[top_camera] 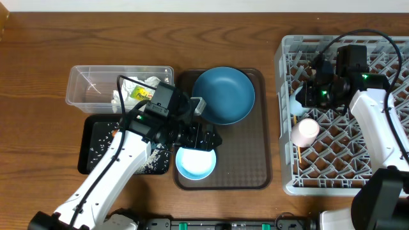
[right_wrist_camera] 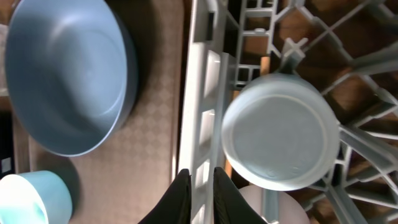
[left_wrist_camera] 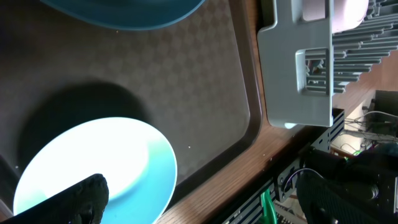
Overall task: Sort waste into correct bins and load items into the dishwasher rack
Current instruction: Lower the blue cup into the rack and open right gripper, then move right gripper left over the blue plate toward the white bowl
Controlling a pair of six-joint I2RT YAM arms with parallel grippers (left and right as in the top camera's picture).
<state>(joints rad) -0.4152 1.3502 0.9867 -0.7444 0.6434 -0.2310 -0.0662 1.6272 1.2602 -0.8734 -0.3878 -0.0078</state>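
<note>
The rack (top_camera: pixel 284 115) fills the table's 3 o'clock side. The brown tray (top_camera: pixel 246 160) sits mid-table toward 6 o'clock. It carries the plate (top_camera: pixel 223 96) at its 12 o'clock end and the bowl (top_camera: pixel 195 163) at its 7 o'clock corner. The clear tub (top_camera: pixel 89 89) stands at 10 o'clock, and the black bin (top_camera: pixel 89 137) is just beside it at 8 o'clock.

The left gripper (left_wrist_camera: pixel 205 196) hangs over the bowl with its jaws spread as wide as they go, holding nothing. The right gripper (right_wrist_camera: pixel 202 190) hovers over the rack's 9 o'clock wall, its fingers pinched almost together, and I see nothing between them.

The light blue cup (right_wrist_camera: pixel 280 137) lies inside that wall. The pink cup (top_camera: pixel 305 131) is just beside it toward 6 o'clock. Paper wads (top_camera: pixel 146 86), one with a yellow-green wrapper, sit in the tub. A chopstick (top_camera: pixel 298 156) pokes out below the pink cup. Rice (top_camera: pixel 102 145) speckles the bin.
</note>
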